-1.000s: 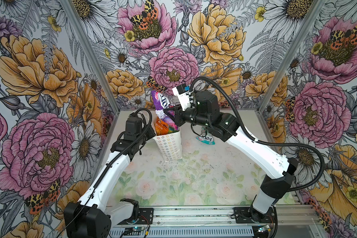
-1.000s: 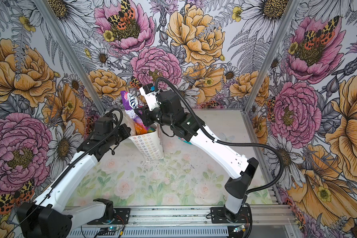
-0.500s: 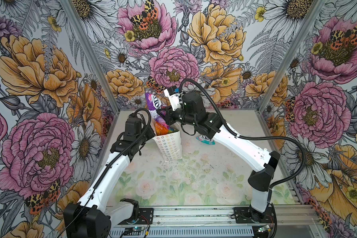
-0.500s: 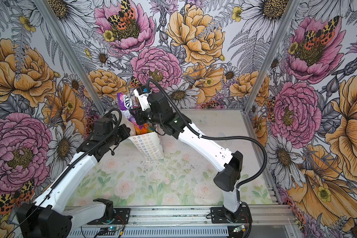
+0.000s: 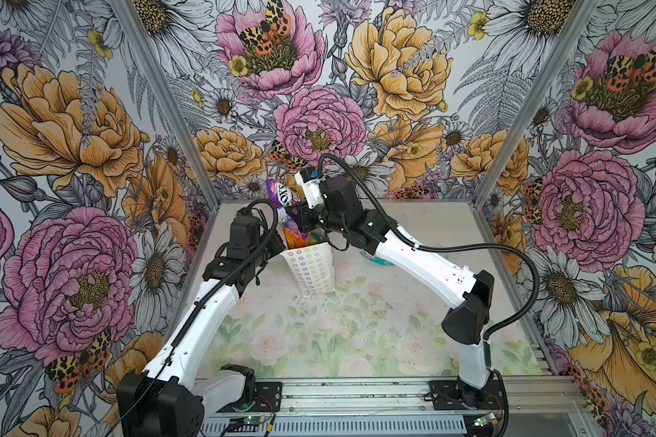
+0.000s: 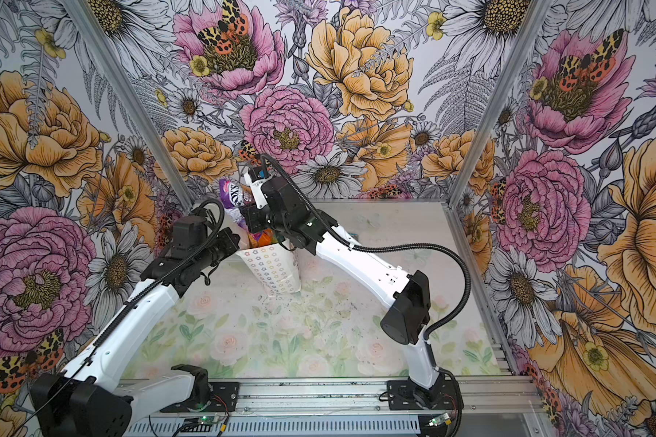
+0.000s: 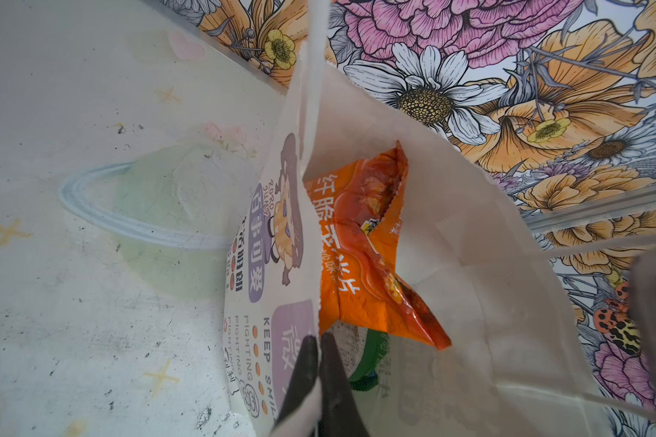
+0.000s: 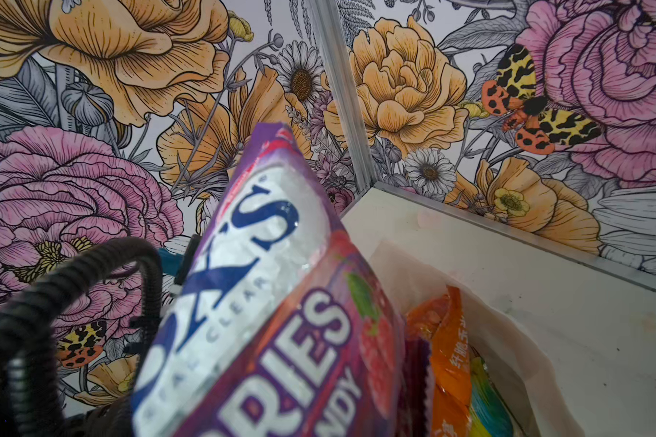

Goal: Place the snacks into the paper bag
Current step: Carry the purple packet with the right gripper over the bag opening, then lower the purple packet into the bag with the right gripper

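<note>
The white paper bag [image 5: 311, 270] [image 6: 277, 272] stands upright at the back left of the table, its mouth open. My left gripper [image 7: 319, 352] [image 5: 279, 242] is shut on the bag's left rim, one finger inside and one outside. Inside the bag lie an orange snack packet [image 7: 364, 246] [image 8: 447, 348] and a green one [image 7: 372, 352]. My right gripper [image 5: 298, 217] is shut on a purple "FOX'S" snack packet [image 5: 281, 196] [image 6: 233, 195] [image 8: 266, 283], held tilted just above the bag's mouth. In the right wrist view the packet hides the fingers.
A teal snack packet [image 5: 372, 258] lies on the table behind my right forearm, right of the bag. The flowered back wall and its metal corner post [image 8: 341, 94] stand close behind the bag. The floral table mat [image 5: 338, 333] stretches in front.
My right arm has moved slightly left and down with the purple packet, over the bag's mouth. The left gripper and the bag have stayed put.
</note>
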You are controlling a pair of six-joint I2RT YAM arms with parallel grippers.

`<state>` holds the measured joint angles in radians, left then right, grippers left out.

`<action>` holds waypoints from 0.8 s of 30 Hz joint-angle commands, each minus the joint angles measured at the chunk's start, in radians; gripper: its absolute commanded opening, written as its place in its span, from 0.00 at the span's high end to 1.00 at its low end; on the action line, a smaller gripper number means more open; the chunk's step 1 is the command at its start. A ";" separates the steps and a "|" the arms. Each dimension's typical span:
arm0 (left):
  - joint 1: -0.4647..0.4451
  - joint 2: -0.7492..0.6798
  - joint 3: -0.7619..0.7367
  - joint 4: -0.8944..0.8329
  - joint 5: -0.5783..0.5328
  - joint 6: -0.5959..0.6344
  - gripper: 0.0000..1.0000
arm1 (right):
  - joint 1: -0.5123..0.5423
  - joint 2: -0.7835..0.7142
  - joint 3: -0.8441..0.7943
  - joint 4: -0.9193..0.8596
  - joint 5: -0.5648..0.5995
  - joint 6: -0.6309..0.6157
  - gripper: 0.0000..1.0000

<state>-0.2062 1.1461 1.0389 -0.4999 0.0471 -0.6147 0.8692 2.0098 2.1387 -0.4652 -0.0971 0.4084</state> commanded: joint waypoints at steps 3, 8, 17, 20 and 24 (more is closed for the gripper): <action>0.008 -0.020 -0.008 0.029 0.020 -0.007 1.00 | -0.006 0.025 0.035 0.042 0.049 -0.029 0.92; 0.007 -0.019 -0.008 0.029 0.020 -0.007 1.00 | -0.006 0.042 0.036 0.022 0.096 -0.062 0.92; 0.008 -0.012 -0.005 0.032 0.020 -0.010 1.00 | -0.006 0.063 0.034 -0.013 0.202 -0.136 0.92; 0.008 -0.009 -0.006 0.032 0.020 -0.010 1.00 | -0.006 0.070 0.033 -0.023 0.235 -0.164 0.92; 0.006 -0.008 -0.005 0.034 0.020 -0.011 1.00 | -0.006 0.081 0.034 -0.030 0.279 -0.195 0.92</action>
<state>-0.2062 1.1461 1.0382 -0.4969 0.0536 -0.6220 0.8692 2.0808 2.1387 -0.5137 0.1211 0.2581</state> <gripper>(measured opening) 0.047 0.172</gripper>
